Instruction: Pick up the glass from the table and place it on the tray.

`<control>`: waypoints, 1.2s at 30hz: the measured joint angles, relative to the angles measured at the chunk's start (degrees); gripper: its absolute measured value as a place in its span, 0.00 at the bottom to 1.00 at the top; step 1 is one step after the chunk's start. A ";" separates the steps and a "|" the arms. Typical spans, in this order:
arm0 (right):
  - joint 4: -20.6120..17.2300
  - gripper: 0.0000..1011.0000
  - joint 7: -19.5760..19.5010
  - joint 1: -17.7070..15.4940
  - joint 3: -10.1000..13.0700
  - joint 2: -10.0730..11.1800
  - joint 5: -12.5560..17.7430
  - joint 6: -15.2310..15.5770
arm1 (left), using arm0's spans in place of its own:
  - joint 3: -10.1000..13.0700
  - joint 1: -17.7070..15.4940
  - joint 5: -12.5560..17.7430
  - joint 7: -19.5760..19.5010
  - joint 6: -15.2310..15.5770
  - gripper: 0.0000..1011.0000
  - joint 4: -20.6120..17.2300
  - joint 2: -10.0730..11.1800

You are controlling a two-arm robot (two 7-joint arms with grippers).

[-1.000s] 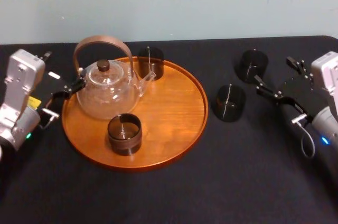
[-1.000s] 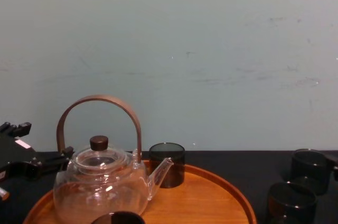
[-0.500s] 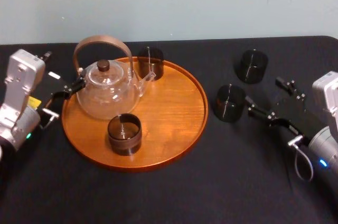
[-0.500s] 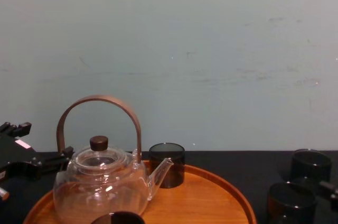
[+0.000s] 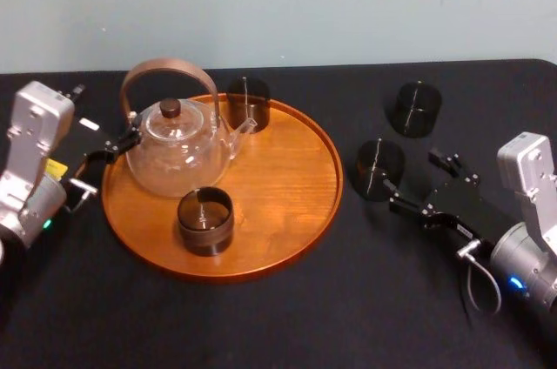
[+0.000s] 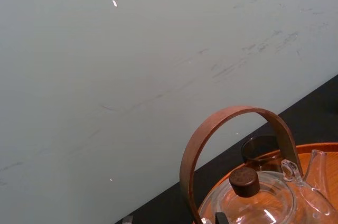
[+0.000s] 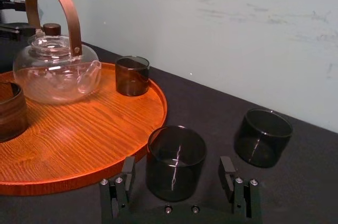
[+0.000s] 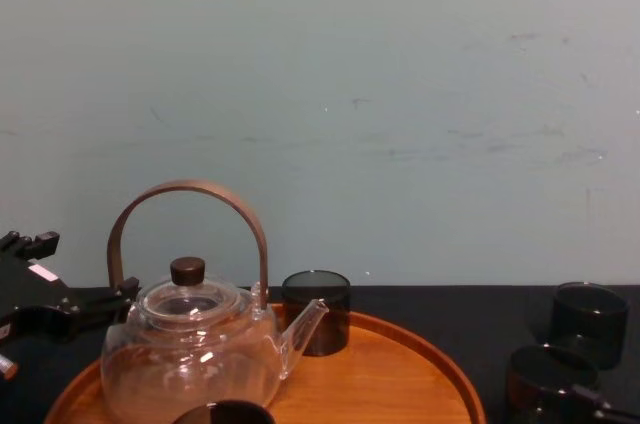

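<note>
A pale blue-green wall with faint scuffs backs a wide black table, matte and plain across its near half.

Low over the right side of that surface is the right gripper, reaching in toward the middle. Its fingers are spread wide apart and grip nothing. The glass, a short dark smoky tumbler, stands upright on the table just ahead of the two fingertips. The right wrist view shows a strip of table on either side of it, so neither finger touches it. In the head view it sits just off the tray's right rim, apart from the wood.

Behind it and a little to the right, nearer the wall, a second glass of the same kind stands upright, near the first but not touching.

To the left lies the tray, round orange-brown wood with a low rim. A clear teapot with a curved brown handle and a dark lid knob sits at its back left, the spout pointing right toward the far cup at the tray's far rim. The near cup stands just in front of the teapot.

The left gripper is parked at the tray's left edge, fingers apart and empty. One tip is close to the teapot's side, and whether they touch cannot be told.
</note>
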 joint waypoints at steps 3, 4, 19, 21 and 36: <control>0.59 0.99 0.48 0.20 0.16 -0.42 0.00 0.19 | 0.00 -0.01 0.00 0.00 0.00 1.00 0.00 0.00; 1.12 0.99 0.80 0.32 0.32 -0.73 0.10 0.37 | 0.00 0.00 0.00 0.01 0.00 1.00 0.00 0.00; 5.50 0.99 3.34 2.68 0.68 -3.53 -1.17 1.53 | 0.00 -0.01 0.00 0.00 0.00 1.00 0.00 0.00; 6.05 0.99 3.60 3.09 0.68 -3.86 -1.39 1.66 | 0.00 0.00 0.00 0.00 0.00 1.00 0.00 0.00; 10.83 0.99 5.81 7.01 1.00 -6.96 -3.64 1.76 | 0.00 0.00 0.00 0.01 0.00 1.00 0.00 0.00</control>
